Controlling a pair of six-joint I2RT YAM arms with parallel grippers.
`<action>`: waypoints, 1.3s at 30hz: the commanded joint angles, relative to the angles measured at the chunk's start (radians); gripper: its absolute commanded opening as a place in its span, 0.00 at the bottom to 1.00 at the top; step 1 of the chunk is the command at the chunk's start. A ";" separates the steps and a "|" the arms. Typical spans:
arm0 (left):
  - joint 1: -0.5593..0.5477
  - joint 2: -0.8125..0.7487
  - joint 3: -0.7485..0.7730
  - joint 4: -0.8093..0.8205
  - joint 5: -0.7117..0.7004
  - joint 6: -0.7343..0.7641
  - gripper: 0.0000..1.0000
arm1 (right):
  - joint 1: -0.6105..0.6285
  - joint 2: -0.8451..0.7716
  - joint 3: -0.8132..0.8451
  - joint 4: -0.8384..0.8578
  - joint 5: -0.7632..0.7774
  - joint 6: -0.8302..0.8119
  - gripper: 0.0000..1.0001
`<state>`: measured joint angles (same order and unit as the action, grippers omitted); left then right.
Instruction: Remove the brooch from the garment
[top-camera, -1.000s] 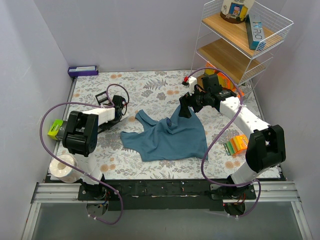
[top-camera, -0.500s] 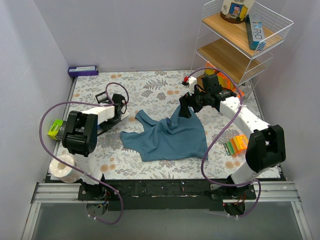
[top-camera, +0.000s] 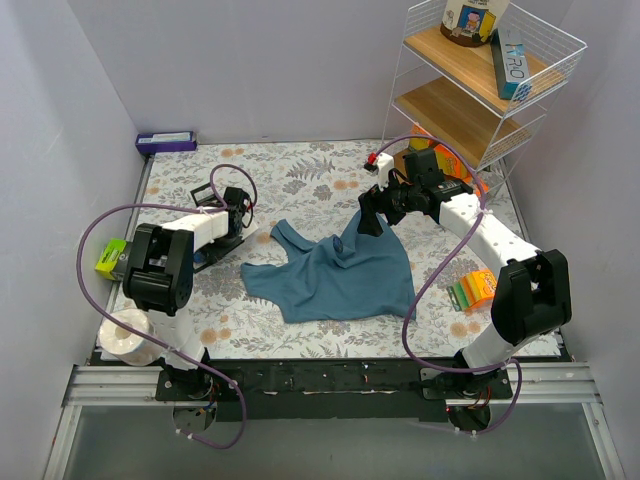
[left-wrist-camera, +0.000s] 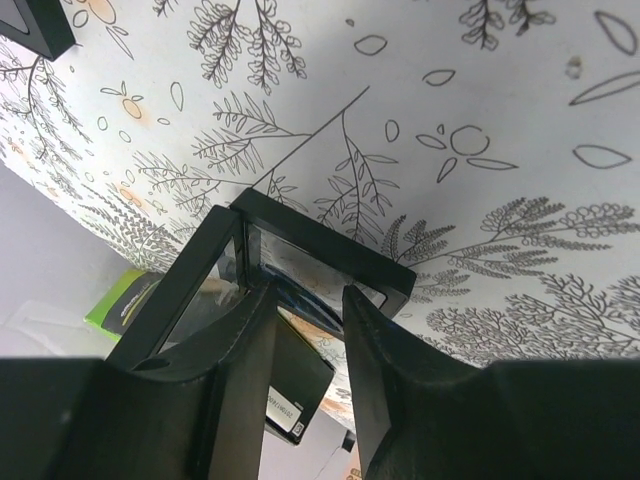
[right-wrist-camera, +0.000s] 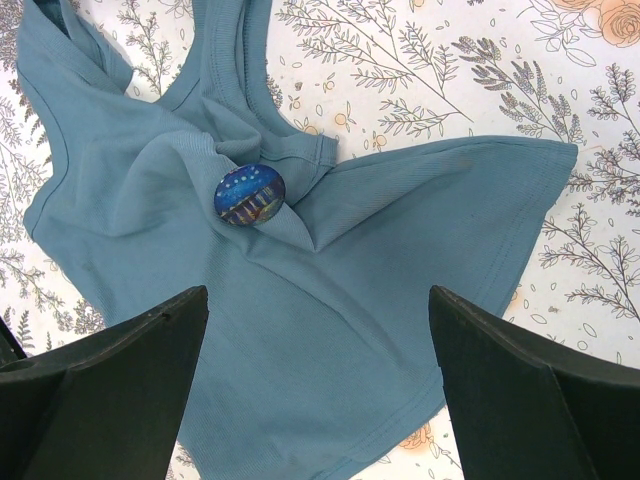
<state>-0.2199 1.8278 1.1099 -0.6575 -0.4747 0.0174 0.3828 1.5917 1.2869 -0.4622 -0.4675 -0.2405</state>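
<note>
Showing clearly by right wrist only: brooch (right-wrist-camera: 250, 195) on garment (right-wrist-camera: 300, 330).

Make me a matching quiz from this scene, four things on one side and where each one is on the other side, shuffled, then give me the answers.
Things:
1. brooch
2. paper roll
3. purple box
4. right gripper

Places:
A. far left corner of the table, by the wall
B. hovering open above the shirt
C. pinned on the shirt near the neck opening
D. near left corner of the table

Pairs: 1-C, 2-D, 3-A, 4-B
</note>
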 joint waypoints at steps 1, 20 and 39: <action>-0.009 -0.074 0.025 -0.027 0.033 -0.011 0.33 | 0.002 -0.010 0.037 0.013 -0.016 -0.011 0.98; -0.091 -0.449 0.005 0.005 0.803 -0.132 0.50 | -0.001 -0.003 0.040 -0.033 -0.074 -0.124 0.98; -0.124 0.085 0.258 0.177 0.906 -0.479 0.43 | -0.047 0.177 -0.050 -0.122 0.033 -0.419 0.82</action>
<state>-0.3576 1.9011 1.3323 -0.4953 0.4065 -0.4446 0.3359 1.7485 1.2869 -0.5735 -0.4145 -0.6174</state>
